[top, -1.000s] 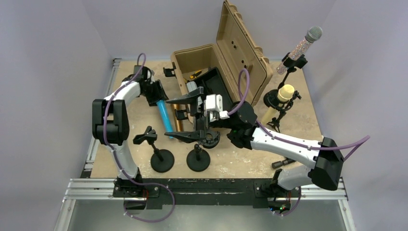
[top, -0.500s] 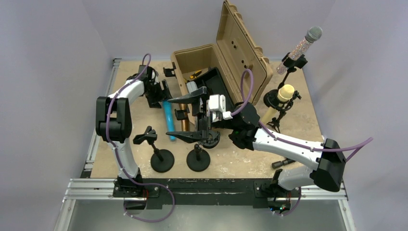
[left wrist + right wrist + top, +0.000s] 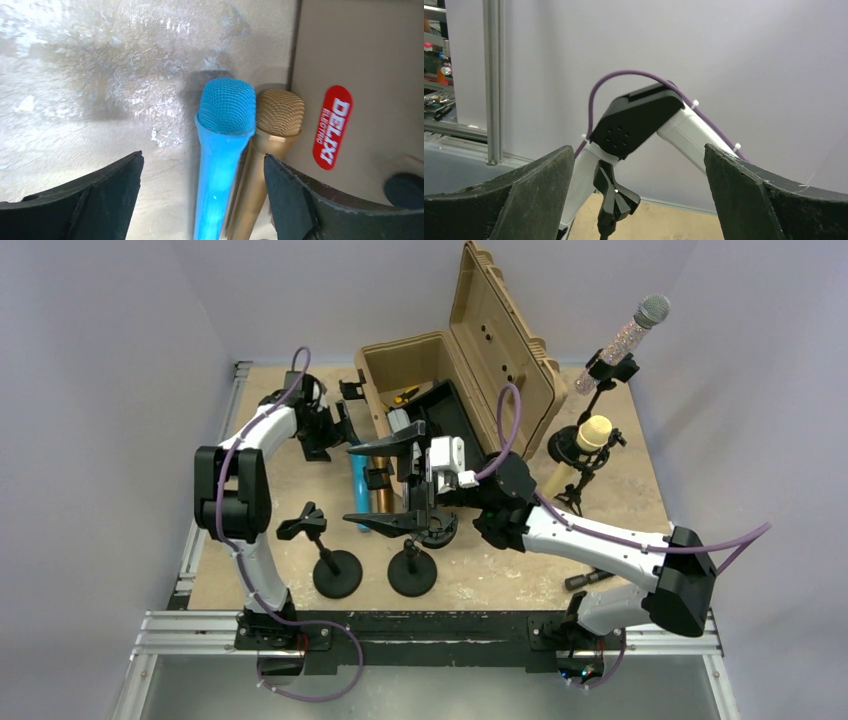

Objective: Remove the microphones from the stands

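Note:
A blue microphone lies flat on the table beside a gold microphone, against the tan case. In the left wrist view the blue one and the gold one lie side by side between my fingers. My left gripper is open and empty, just behind their heads. My right gripper is open wide and empty, hovering over both microphones. A glitter microphone and a cream microphone sit in stands at the back right.
The open tan case with a red sticker stands at the back centre. Two empty stands stand near the front; one clip shows in the right wrist view. A small black item lies at the front right.
The blue microphone has shifted right and now lies against the gold one. My left gripper has opened wider but barely moved. The right arm has barely moved.

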Robot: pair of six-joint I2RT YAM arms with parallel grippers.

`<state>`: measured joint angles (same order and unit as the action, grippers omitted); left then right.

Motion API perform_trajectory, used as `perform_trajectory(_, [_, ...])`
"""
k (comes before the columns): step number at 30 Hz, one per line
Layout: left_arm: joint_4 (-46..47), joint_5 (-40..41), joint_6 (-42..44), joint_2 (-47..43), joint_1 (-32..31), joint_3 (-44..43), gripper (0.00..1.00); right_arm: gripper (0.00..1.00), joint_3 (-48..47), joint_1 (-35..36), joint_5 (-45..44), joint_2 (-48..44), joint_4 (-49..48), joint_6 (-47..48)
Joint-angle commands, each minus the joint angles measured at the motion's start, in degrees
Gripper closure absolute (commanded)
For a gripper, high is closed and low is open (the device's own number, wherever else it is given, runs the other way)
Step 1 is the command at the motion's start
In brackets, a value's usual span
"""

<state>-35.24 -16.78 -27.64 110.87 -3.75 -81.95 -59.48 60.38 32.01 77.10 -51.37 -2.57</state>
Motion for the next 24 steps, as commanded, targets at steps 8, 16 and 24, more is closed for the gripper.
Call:
perform_trajectory(8, [-1.1,5.0,1.9,-16.7,0.2,-0.3,0.11,0.01,-4.6,-0.1,-12.3,4.0,4.4,-7.9])
perform_trajectory(16, [0.4,3.0,2.4,-27.1,0.1,1.2,0.11,0.25,-5.7,3.7,-8.4,6.8,7.0,-2.7])
perform_trajectory(24, [3.0,0.3,1.4,-35.4,-1.1,3.1,0.12,0.37,-9.1,7.5,-17.9,7.7,11.0,8.0])
